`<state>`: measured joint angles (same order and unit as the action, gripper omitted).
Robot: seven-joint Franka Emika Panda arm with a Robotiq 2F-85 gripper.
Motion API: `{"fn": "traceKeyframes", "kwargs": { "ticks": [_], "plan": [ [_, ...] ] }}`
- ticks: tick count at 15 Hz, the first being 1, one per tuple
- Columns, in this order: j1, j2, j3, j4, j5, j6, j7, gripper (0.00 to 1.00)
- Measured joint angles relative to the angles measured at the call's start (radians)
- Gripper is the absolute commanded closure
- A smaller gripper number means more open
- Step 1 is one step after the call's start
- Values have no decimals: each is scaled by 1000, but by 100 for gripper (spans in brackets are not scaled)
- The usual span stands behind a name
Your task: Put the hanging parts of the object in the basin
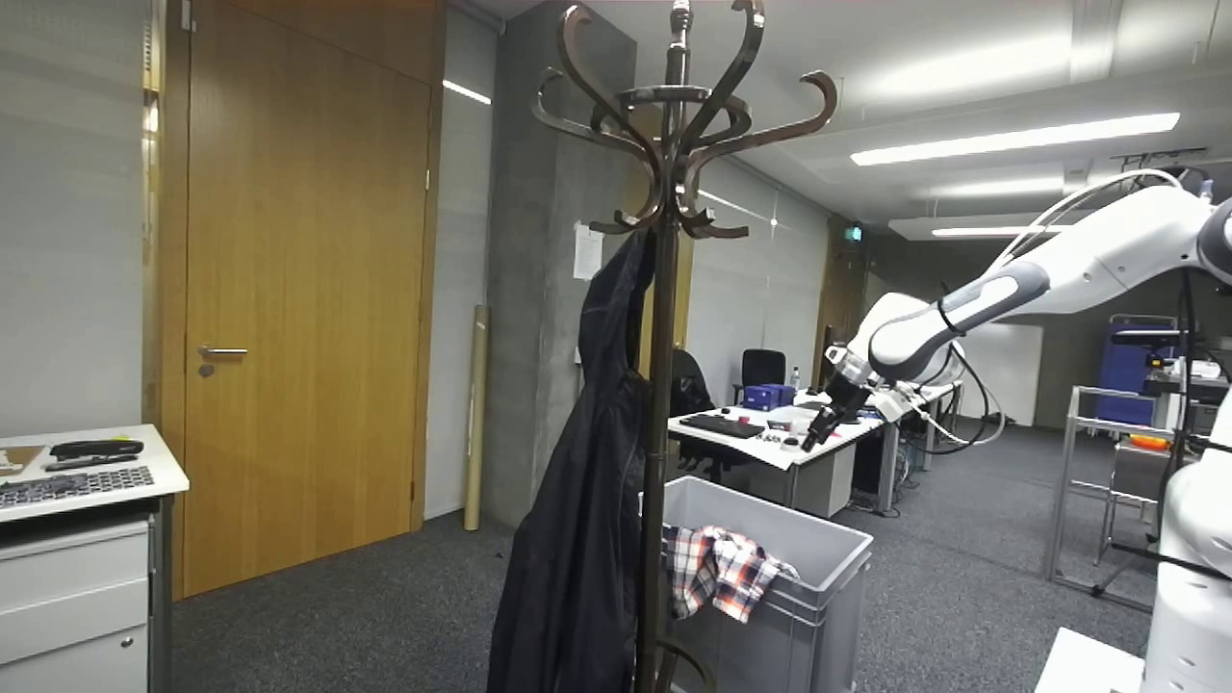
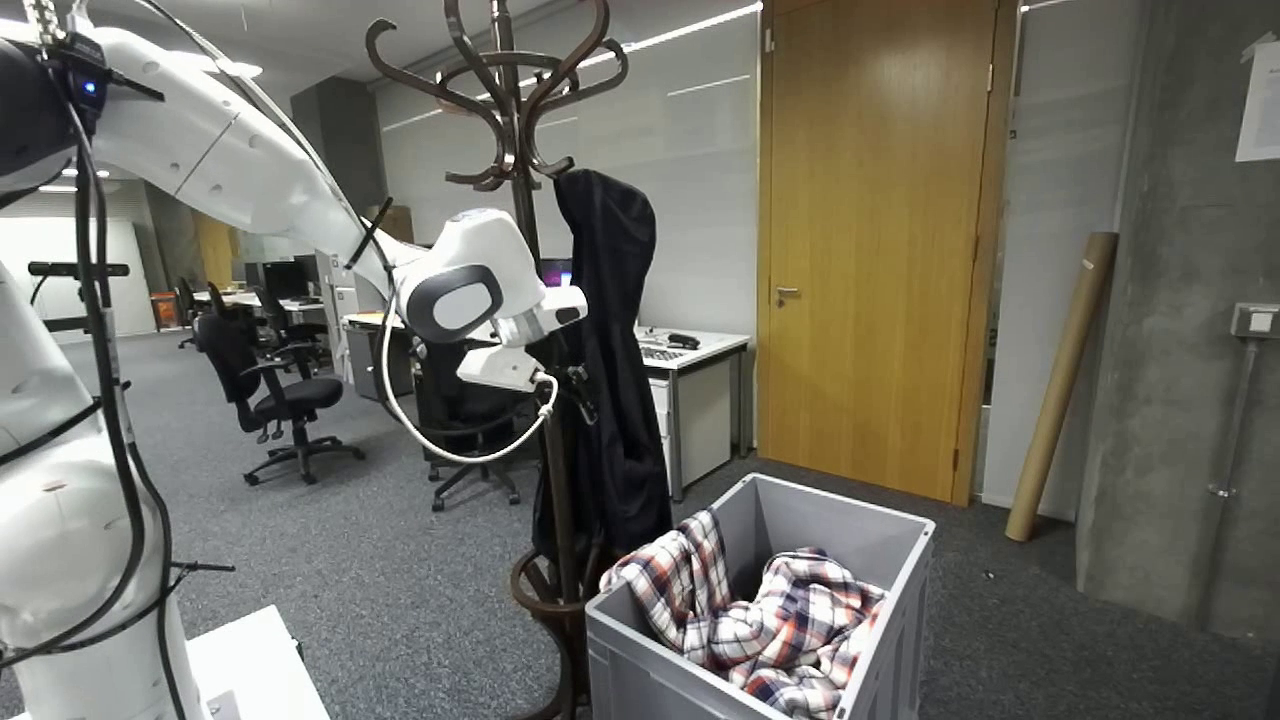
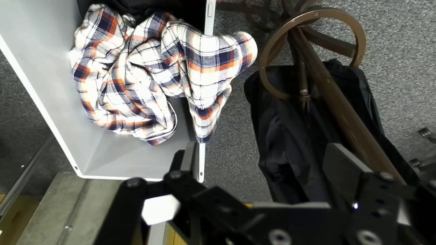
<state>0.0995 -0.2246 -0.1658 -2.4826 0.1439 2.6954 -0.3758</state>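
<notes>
A dark brown coat stand (image 1: 658,385) (image 2: 524,225) (image 3: 341,102) stands upright beside the grey basin (image 1: 837,577) (image 2: 908,610) (image 3: 119,160). A black jacket (image 1: 573,529) (image 2: 622,400) (image 3: 286,153) hangs from one hook. A plaid shirt (image 1: 722,568) (image 2: 800,620) (image 3: 136,85) lies crumpled in the basin, partly draped over the rim nearest the stand. My gripper (image 1: 818,435) (image 2: 585,398) (image 3: 267,166) is open, nothing held, above floor level near the stand. In the wrist view the jacket shows between and beyond the fingers, apparently without contact.
Dark material (image 3: 136,6) shows inside the basin in the wrist view. A desk (image 1: 760,448) and chair (image 2: 290,400) stand behind. A cabinet (image 1: 77,587), a wooden door (image 1: 308,289), a cardboard tube (image 1: 476,423) and a concrete pillar (image 1: 539,289) are further off.
</notes>
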Motion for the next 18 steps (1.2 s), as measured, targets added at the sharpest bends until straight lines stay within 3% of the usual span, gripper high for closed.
{"fn": "traceKeyframes", "kwargs": {
  "ticks": [9,18],
  "plan": [
    [20,145,43,89,119,-6,-34,0],
    [-31,356,124,268,114,-4,-34,0]
  ]
}}
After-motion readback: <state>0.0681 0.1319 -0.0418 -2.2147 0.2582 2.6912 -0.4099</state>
